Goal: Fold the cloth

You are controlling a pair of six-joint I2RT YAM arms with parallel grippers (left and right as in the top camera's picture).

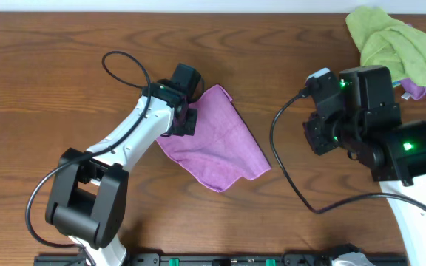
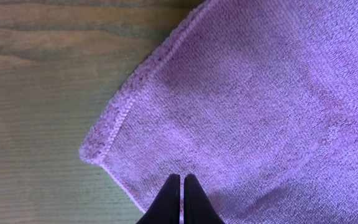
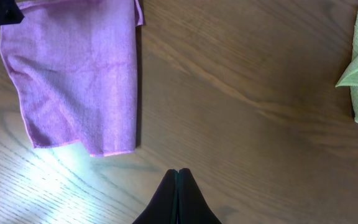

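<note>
L gripper [image 2: 179, 186] nearest: tips noted pressed together, nothing visible betw. them, poised over purple cloth [image 2: 260, 106] near its 9 o'clock edge. R gripper [image 3: 178, 180] likewise found closed, empty, above bare table [image 3: 260, 124]. Located cloth approx. table centre; judged folded at least once. Risks: closed tips could drag fabric, bunching or skewing fold; loose hem could flip open. Counted: 2 grippers, 1 purple cloth, 1 green cloth heap [image 1: 390, 41] at 1 o'clock, 1 purple scrap [image 1: 414, 90] beneath.

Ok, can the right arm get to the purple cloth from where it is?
Probably yes. Only bare table lies between the right hand and the near edge of the purple cloth; the left hand sits over its opposite side.
</note>
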